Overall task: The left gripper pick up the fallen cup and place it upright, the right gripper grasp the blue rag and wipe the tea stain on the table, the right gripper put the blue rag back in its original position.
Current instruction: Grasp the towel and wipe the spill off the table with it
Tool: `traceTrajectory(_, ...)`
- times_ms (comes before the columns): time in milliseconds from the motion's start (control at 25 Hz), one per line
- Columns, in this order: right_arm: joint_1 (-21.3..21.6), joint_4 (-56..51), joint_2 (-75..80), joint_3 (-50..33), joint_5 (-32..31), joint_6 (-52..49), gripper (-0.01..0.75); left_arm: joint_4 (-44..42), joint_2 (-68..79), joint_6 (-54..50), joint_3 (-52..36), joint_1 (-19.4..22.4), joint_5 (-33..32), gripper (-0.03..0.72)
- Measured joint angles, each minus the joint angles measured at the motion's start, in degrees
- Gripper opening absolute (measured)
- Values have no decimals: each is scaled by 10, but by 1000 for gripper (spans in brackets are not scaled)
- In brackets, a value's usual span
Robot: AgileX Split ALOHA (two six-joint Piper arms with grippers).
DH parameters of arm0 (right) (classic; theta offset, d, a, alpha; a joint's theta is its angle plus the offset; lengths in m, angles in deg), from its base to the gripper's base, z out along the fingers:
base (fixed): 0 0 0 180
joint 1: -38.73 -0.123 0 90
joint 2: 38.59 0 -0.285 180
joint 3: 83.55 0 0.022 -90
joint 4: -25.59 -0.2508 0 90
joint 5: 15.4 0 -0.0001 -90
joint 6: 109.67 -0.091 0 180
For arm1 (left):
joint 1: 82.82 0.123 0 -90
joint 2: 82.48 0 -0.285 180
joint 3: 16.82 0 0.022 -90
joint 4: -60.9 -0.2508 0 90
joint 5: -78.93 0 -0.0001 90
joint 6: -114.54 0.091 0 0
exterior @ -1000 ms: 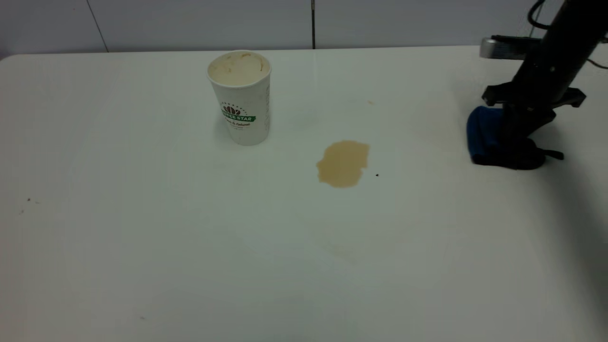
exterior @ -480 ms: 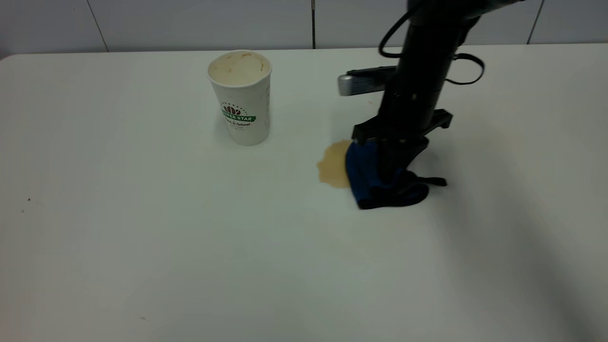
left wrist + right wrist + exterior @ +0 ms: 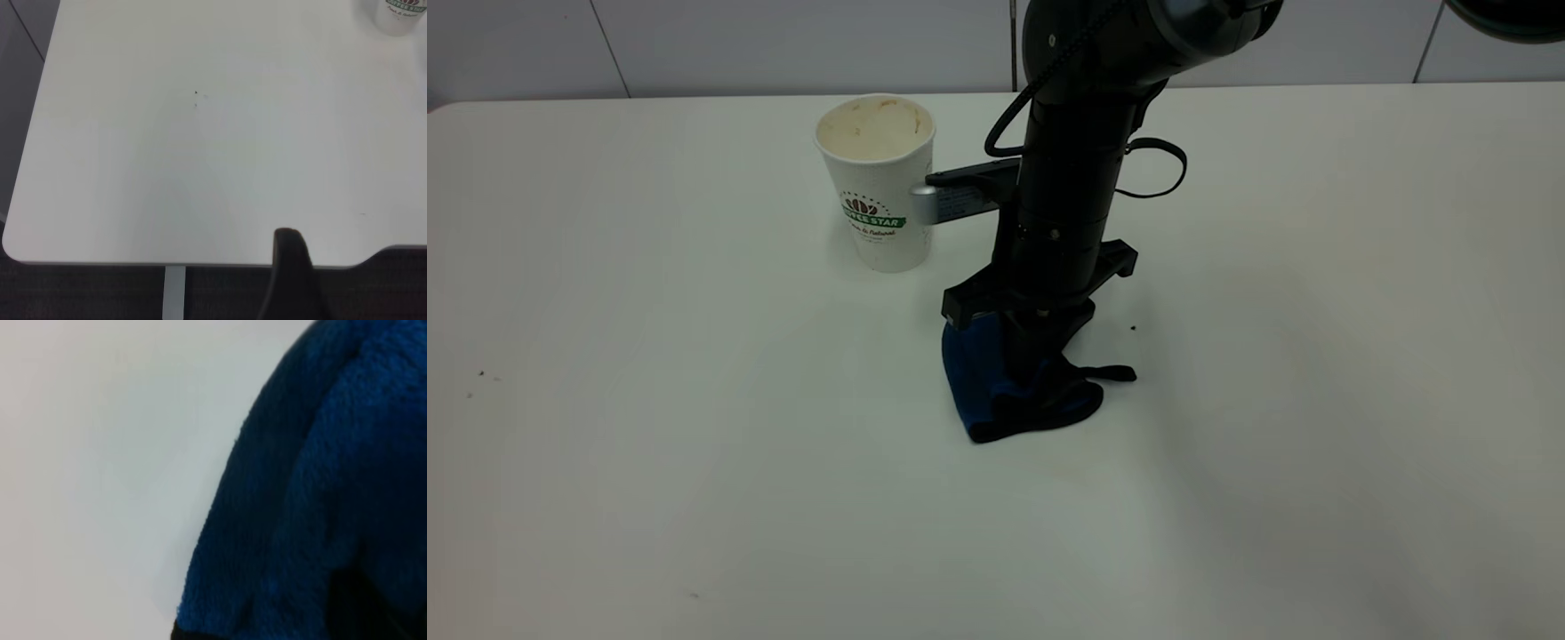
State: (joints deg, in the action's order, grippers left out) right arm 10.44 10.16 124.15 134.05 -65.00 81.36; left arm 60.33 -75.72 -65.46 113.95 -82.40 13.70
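1. The right gripper (image 3: 1040, 360) is pressing down on the blue rag (image 3: 996, 391) near the middle of the table (image 3: 694, 444), its fingers pinched onto the cloth's upper folds. The grey bar module on its wrist is reaching toward ten o'clock and appears just short of the coffee cup (image 3: 880, 182), though the exterior view leaves it unclear whether the two are touching.

2. The cup is standing upright at about ten o'clock from the rag, mouth up, with its green band facing the camera.

3. No tea stain is showing on the bare tabletop; the arm and rag may be hiding whatever remains.

4. The left gripper (image 3: 293, 280) is sitting parked beyond the table's edge, showing only as a dark shape, so I cannot tell how its fingers are set.

5. Risks, as I judge them: a further sweep toward ten o'clock could knock the cup over with the module. A light press could smear the liquid, and a loose pinch could drop the rag.

6. The rag is bunched, its long axis running roughly from ten to four o'clock. Its thin black strap (image 3: 1107, 373) is trailing toward three o'clock.
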Motion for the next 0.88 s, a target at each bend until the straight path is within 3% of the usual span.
traceTrajectory(240, 10, -4, 0, 0, 75, -8, 64, 0, 0, 0, 0, 0, 0, 538)
traceTrajectory(560, 66, -2, 2, 0, 173, -10, 64, 0, 0, 0, 0, 0, 0, 538)
traceTrajectory(880, 150, 16, 2, 0, 175, -41, 63, 0, 0, 0, 0, 0, 0, 538)
